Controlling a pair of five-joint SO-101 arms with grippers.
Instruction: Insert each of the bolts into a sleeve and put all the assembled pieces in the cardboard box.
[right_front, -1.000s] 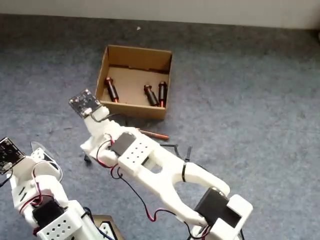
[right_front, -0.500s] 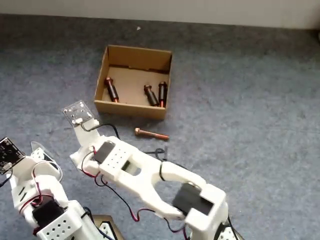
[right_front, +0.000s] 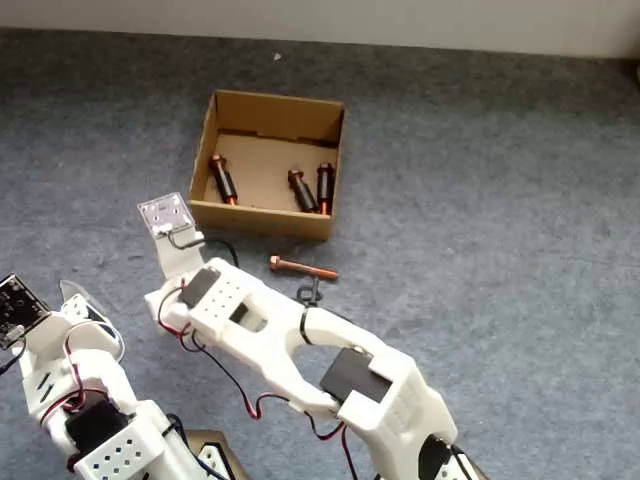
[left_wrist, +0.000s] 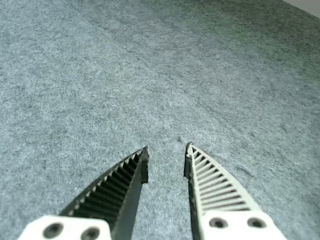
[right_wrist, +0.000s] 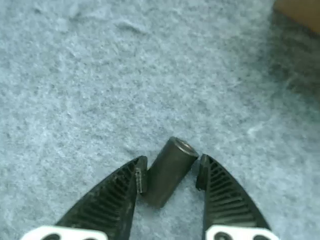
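Observation:
A dark sleeve (right_wrist: 172, 162) lies tilted on the grey carpet between the fingers of my right gripper (right_wrist: 169, 167). The gripper is open around it, with one fingertip (right_wrist: 140, 172) right at its side. In the high view the right arm (right_front: 250, 320) stretches left over that spot and hides the sleeve. A copper bolt (right_front: 303, 267) lies loose on the carpet just in front of the cardboard box (right_front: 265, 220). Three assembled pieces (right_front: 222, 178) lie inside the box. My left gripper (left_wrist: 166, 152) hovers over bare carpet, open with nothing between its fingers.
The left arm (right_front: 70, 370) sits at the near left corner. A pale wall edge (right_front: 400, 20) runs along the far side. Grey carpet (right_front: 500, 200) stretches to the right of the box.
The right arm has swung left and back toward the near side, uncovering the whole bolt. The left arm and the box contents have not moved.

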